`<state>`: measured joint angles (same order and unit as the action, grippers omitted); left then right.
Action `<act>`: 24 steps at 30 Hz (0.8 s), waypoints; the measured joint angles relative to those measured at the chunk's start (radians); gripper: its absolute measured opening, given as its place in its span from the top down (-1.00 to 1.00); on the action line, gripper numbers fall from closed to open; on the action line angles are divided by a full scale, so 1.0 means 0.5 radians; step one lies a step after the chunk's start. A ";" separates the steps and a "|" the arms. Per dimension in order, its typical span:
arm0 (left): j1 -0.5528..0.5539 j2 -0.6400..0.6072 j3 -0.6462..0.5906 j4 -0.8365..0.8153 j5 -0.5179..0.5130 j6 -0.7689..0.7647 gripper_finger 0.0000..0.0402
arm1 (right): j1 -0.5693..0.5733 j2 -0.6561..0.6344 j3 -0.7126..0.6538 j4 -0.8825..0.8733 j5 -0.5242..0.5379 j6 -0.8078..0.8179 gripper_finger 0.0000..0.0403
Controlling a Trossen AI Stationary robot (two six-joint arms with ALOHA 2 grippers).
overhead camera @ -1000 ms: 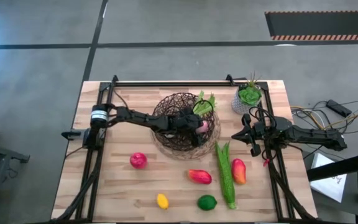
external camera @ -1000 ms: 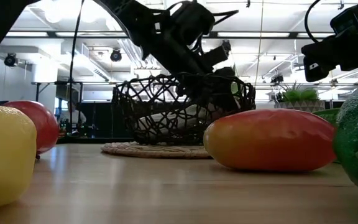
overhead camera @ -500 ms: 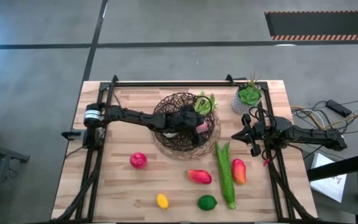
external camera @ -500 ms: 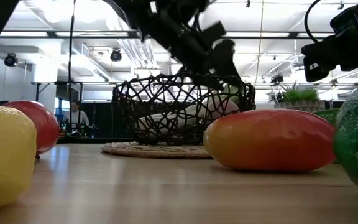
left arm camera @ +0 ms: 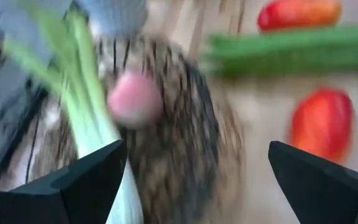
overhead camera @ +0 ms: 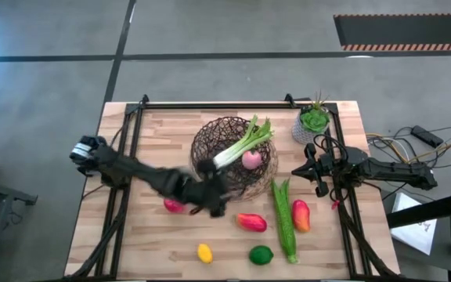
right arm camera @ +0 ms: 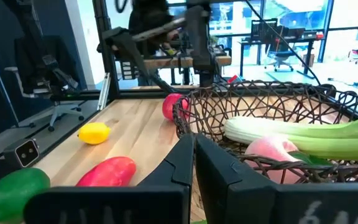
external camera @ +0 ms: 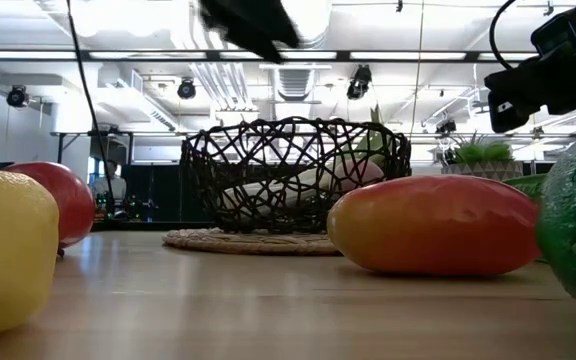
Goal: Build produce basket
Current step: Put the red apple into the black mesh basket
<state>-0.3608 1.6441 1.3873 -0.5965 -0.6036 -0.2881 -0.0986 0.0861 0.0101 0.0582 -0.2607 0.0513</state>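
Left pincer (overhead camera: 214, 205), fingers spread wide and empty, hangs just outside the basket (overhead camera: 210, 139) rim on the near side — blurred from above, so its exact pose is uncertain. Just beyond it, inside the basket, lie the celery stalk (overhead camera: 241, 144) and a pink fruit (overhead camera: 250, 160). Beside the pincer on the bench (overhead camera: 147, 235): a red fruit (overhead camera: 172, 206) toward the arm's base, a red-orange fruit (overhead camera: 250, 222) on the other side; lemon (overhead camera: 204, 253) and lime (overhead camera: 261, 254) nearer the bench edge. Right pincer (overhead camera: 307, 168) — fingers pressed together, empty — waits past the long green vegetable (overhead camera: 284, 219), near a potted plant (overhead camera: 313, 121).
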 joint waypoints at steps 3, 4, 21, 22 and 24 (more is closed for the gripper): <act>-0.181 -0.071 -0.006 -0.416 -0.031 -0.544 -0.86 | 0.000 0.007 0.000 -0.001 0.000 0.001 0.96; -0.240 -0.088 -0.007 -0.540 -0.028 -0.725 -0.86 | 0.000 0.006 0.000 -0.001 0.000 0.001 0.96; -0.616 -0.093 -0.466 -1.201 -0.096 -2.079 -0.86 | -0.001 0.005 0.000 -0.001 0.000 0.000 0.96; -0.616 -0.094 -0.506 -1.209 -0.086 -2.132 -0.86 | -0.001 0.005 0.000 -0.001 0.000 0.001 0.96; -0.616 -0.110 -0.570 -1.199 -0.065 -2.203 -0.86 | 0.000 0.005 0.000 -0.001 0.000 0.001 0.96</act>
<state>-0.6689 1.5890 1.1024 -1.1961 -0.6362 -1.3896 -0.0987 0.0887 0.0101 0.0578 -0.2607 0.0517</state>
